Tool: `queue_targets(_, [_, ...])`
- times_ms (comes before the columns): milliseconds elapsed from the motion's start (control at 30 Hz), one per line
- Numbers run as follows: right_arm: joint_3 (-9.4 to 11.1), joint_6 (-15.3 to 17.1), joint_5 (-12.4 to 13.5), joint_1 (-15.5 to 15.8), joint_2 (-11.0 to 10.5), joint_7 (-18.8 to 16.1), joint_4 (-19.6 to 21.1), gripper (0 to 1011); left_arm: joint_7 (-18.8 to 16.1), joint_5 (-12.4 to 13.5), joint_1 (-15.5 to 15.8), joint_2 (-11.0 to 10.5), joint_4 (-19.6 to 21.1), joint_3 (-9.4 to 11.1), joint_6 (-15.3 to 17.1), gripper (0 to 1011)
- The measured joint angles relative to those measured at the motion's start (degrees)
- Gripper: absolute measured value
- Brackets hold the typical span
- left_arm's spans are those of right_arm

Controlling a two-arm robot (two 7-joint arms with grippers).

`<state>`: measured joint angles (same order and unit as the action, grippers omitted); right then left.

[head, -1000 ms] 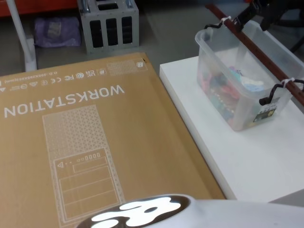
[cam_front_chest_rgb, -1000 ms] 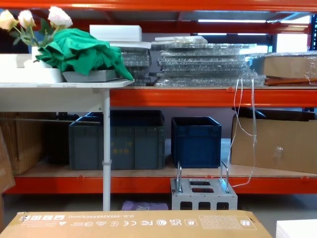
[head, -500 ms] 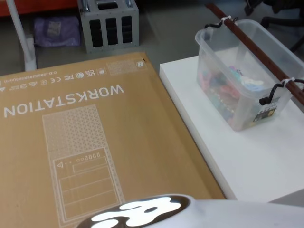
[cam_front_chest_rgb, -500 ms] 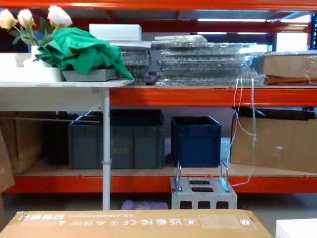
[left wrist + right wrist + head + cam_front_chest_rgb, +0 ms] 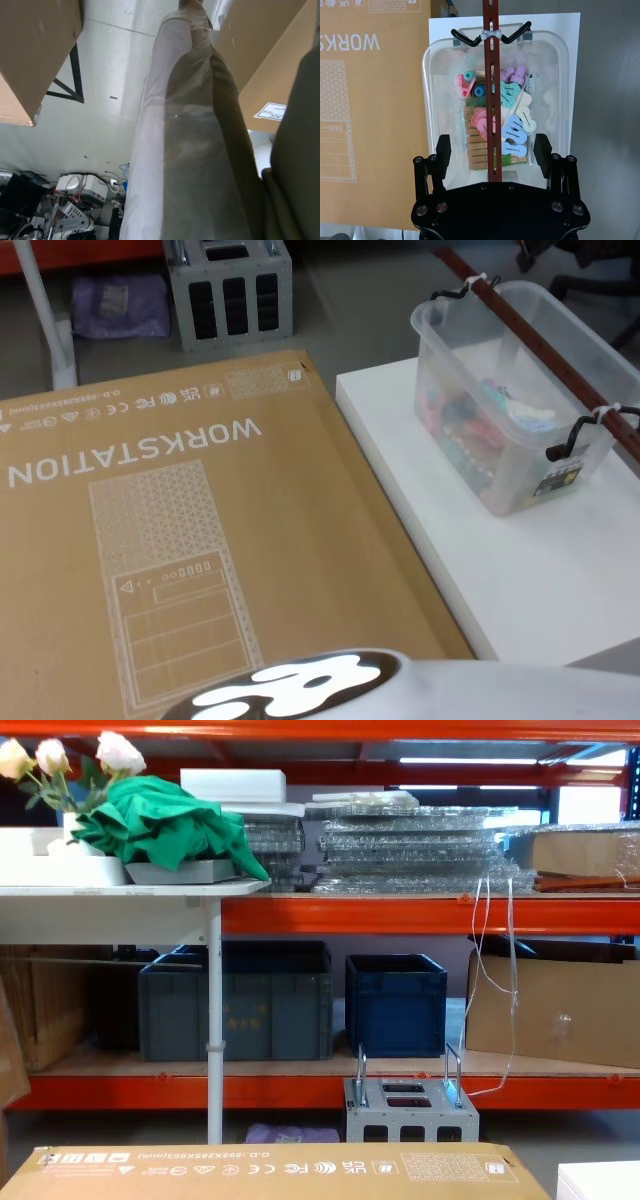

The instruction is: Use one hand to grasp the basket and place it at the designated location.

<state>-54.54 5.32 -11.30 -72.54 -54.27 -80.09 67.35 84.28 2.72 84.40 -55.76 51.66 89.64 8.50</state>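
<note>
The basket (image 5: 445,370) is a translucent milky tub standing on the white table (image 5: 520,580) at my right. A red-brown slotted bar (image 5: 545,350) lies lengthwise over its top, tied to black hooks at both ends. Coloured and wooden clothes pegs (image 5: 515,130) lie inside. In the right wrist view my right gripper (image 5: 493,152) hangs above the basket (image 5: 560,90), open. Its two black fingers (image 5: 443,150) stand one on each side of the bar (image 5: 490,100) and touch nothing.
A large flat cardboard box (image 5: 180,540) printed WORKSTATION lies left of the table, and its edge shows in the chest view (image 5: 270,1165). A grey metal unit (image 5: 228,290) stands on the floor beyond. Orange shelving with dark blue crates (image 5: 395,1005) is behind.
My right gripper, which showed over the basket's far end a second ago, has drawn back out of the head view's top edge. The basket has not moved.
</note>
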Motion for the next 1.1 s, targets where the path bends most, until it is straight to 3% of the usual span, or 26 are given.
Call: queue_targets(1100, [-0.1,0.0,0.0,-0.1,0.1,0.0,-0.1,1000,0.0,0.0,0.0,0.0,0.0,0.0,0.0,0])
